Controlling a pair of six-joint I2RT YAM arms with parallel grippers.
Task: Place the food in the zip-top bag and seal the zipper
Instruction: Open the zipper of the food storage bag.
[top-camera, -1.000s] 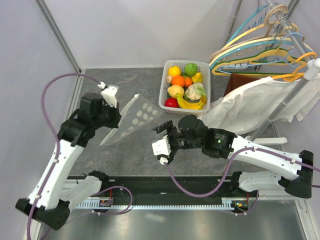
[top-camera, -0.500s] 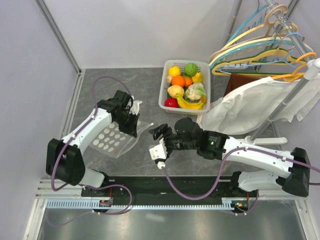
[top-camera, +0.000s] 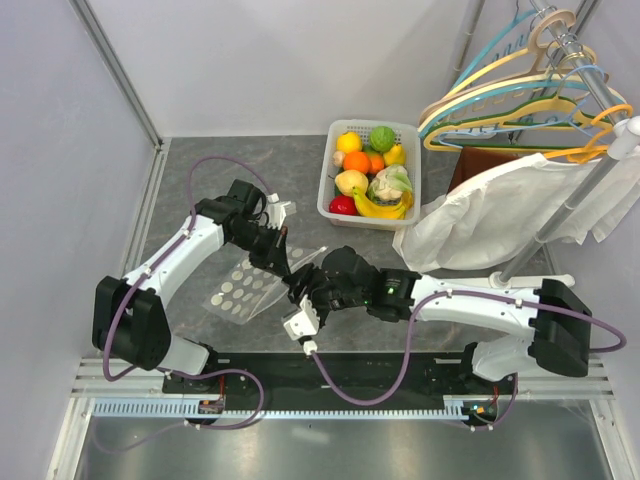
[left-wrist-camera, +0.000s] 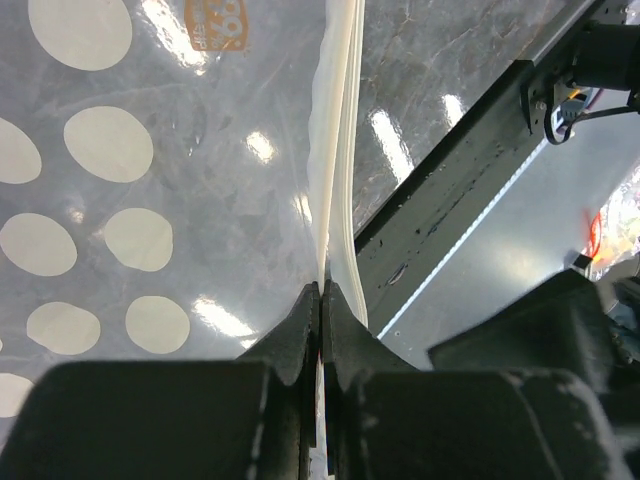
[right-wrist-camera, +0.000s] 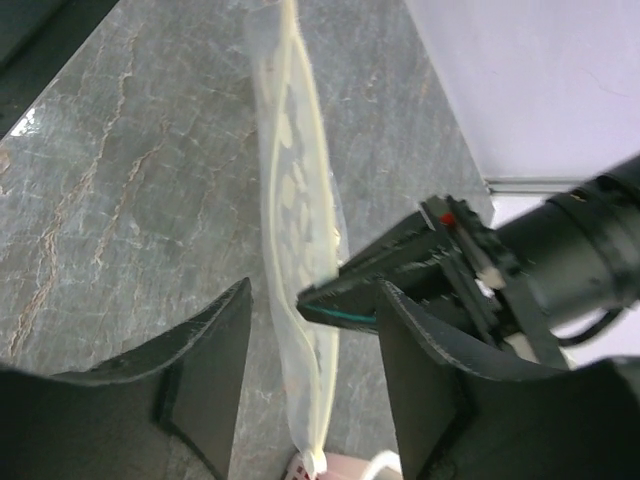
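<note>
The clear dotted zip-top bag (top-camera: 240, 290) hangs low over the table at left of middle. My left gripper (top-camera: 285, 262) is shut on its zipper edge (left-wrist-camera: 338, 150); in the left wrist view the jaws pinch the white strip at the gripper's tips (left-wrist-camera: 322, 290). My right gripper (top-camera: 298, 285) is open, with its fingers (right-wrist-camera: 225, 340) on either side of the bag's top edge (right-wrist-camera: 295, 230) and not touching it. A small white slider tab (right-wrist-camera: 313, 462) shows at the strip's far end. The food (top-camera: 368, 175), including a banana (top-camera: 380, 207), lies in the white basket (top-camera: 334, 205).
A white cloth garment (top-camera: 520, 205) hangs from a rack with coloured hangers (top-camera: 520, 100) at the right. A black rail (top-camera: 330, 370) runs along the near table edge. A grey wall panel (top-camera: 60, 150) borders the left.
My left arm has swung down and brought the bag from raised to low over the table. My right gripper has moved left until its open fingers flank the bag's edge.
</note>
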